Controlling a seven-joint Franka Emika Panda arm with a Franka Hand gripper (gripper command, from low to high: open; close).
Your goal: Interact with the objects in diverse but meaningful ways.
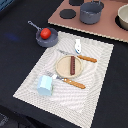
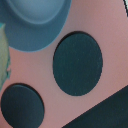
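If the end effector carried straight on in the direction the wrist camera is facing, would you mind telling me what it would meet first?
Most likely the pink toy stovetop, at or beside the dark round burner centred in the wrist view. The grey pot sits off to one side. The end effector itself is not visible, so depth is uncertain.

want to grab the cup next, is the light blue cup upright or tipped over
Tipped over: the light-blue cup lies on its side on the placemat, beside the plate.
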